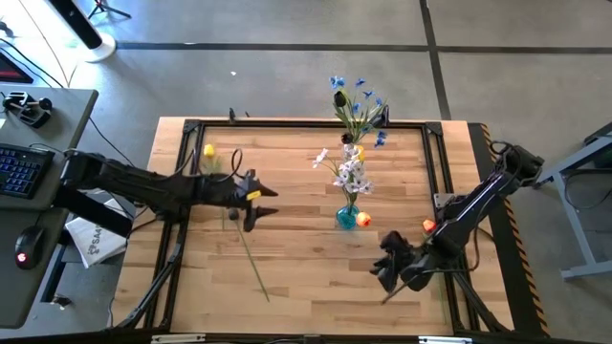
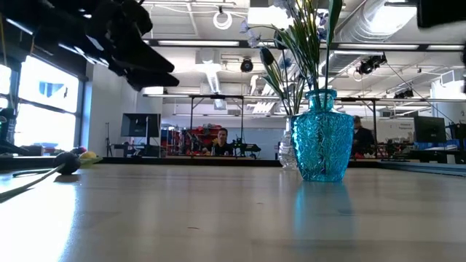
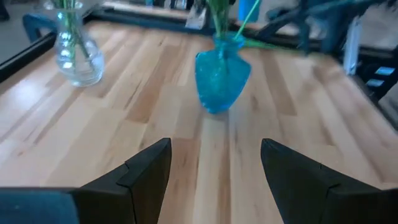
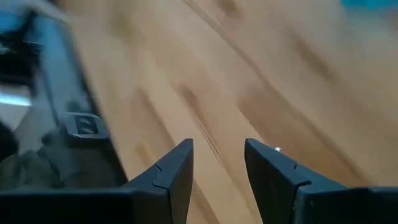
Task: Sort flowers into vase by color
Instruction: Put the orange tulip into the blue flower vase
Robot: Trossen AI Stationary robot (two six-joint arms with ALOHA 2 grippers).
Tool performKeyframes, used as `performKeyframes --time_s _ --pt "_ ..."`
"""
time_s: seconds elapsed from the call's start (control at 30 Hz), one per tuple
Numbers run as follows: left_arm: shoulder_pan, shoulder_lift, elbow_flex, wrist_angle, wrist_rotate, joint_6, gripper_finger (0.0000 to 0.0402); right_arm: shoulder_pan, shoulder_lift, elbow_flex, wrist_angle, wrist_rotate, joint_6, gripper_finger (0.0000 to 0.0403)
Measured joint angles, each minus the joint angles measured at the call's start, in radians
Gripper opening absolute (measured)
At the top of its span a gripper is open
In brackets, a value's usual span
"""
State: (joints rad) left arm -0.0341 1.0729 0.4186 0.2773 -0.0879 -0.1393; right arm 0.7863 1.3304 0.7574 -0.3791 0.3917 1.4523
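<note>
Loose flower (image 1: 251,256) on the table (image 1: 306,287): light, thin stem, probably floppy; pinch mid-stem. Left gripper (image 1: 269,203) jaws apart, empty; right gripper (image 1: 382,277) jaws partly apart, empty.

Two vases are placed on the table (image 1: 306,277): one vase (image 1: 346,216) near the middle, the other vase (image 1: 356,143) behind it by the far edge, flowers being held in both. One flower (image 1: 360,219) leans out to the right of the middle vase. A stem (image 1: 251,256) is laid left of it, below the left tool (image 1: 256,203). The right tool (image 1: 390,270) is found near the front right corner.
</note>
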Motion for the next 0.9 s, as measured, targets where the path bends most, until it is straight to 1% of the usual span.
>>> performKeyframes --time_s 0.07,0.17,0.23,0.3,0.37,0.53,0.63,0.7,0.8,0.9 --pt "-0.015 0.004 -0.039 0.076 -0.001 -0.007 0.0236 -0.011 0.0 0.0 -0.1 -0.12 0.153 0.0136" --pt "-0.028 0.011 -0.064 0.144 -0.002 -0.008 0.0236 -0.021 0.0 0.0 -0.267 -0.3 0.345 0.0125" --pt "-0.029 0.011 -0.066 0.151 -0.003 -0.008 0.0236 -0.023 0.0 0.0 -0.382 -0.414 0.436 0.0115" --pt "-0.029 0.011 -0.066 0.148 -0.005 -0.007 0.0236 -0.023 0.0 0.0 -0.481 -0.488 0.504 0.0104" --pt "-0.029 0.011 -0.066 0.148 -0.007 -0.001 0.0236 -0.023 0.0 0.0 -0.55 -0.521 0.553 0.009" --pt "-0.029 0.011 -0.066 0.148 -0.007 0.002 0.0236 -0.023 0.023 0.0 -0.624 -0.515 0.603 0.0051" --pt "-0.029 0.011 -0.066 0.148 -0.007 0.002 0.0236 -0.023 0.067 0.0 -0.709 -0.534 0.637 0.0025" --pt "-0.029 0.011 -0.066 0.148 -0.007 0.002 0.0236 -0.024 0.107 0.0 -0.745 -0.579 0.64 0.0009" --pt "-0.029 0.011 -0.066 0.148 -0.013 0.002 0.0236 -0.027 0.167 0.0 -0.784 -0.63 0.634 0.0004" --pt "-0.029 0.011 -0.066 0.148 -0.023 0.002 0.0236 -0.027 0.224 0.0 -0.8 -0.62 0.614 0.0013"
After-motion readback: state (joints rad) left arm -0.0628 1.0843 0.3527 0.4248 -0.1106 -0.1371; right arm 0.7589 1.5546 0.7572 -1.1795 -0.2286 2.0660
